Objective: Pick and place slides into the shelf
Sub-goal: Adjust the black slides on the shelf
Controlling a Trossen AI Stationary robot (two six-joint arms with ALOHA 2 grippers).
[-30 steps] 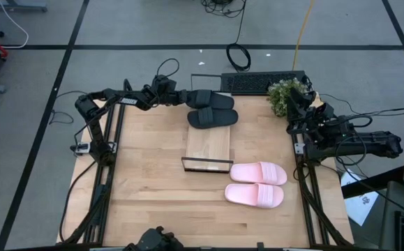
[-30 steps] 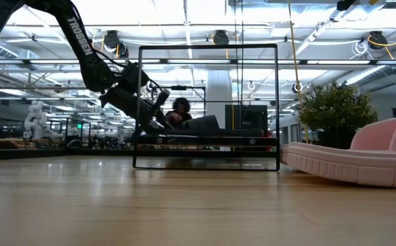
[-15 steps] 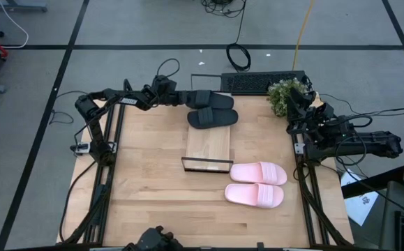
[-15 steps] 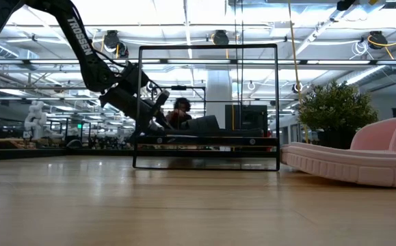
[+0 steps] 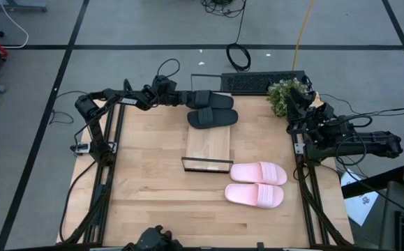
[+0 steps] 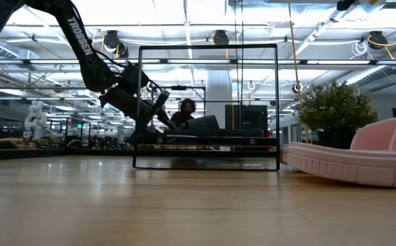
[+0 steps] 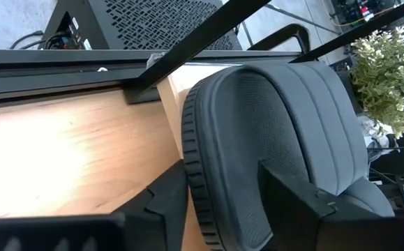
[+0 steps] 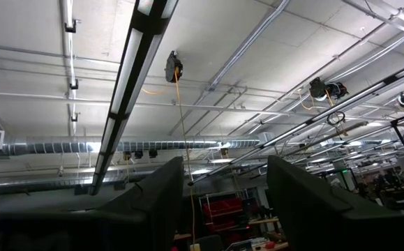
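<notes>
From above, the left tool (image 5: pixel 193 98) reaches across the counter (image 5: pixel 146 181) to the toe of one black slide (image 5: pixel 214 102) at the shelf's (image 5: pixel 208 143) far end, beside its mate (image 5: pixel 213 118). The pink pair (image 5: pixel 256 183) lies just beside the shelf's black-framed end. The right tool (image 5: pixel 301 104) waits near the potted plant (image 5: pixel 284 94).

At counter level, the left tool (image 6: pixel 158 116) angles down behind the black frame (image 6: pixel 208 107).

The left wrist camera shows its fingers (image 7: pixel 170 199) straddling the black slide's (image 7: pixel 271 132) rim.

The right wrist camera shows fingers (image 8: pixel 167 188) parted, holding nothing.
</notes>
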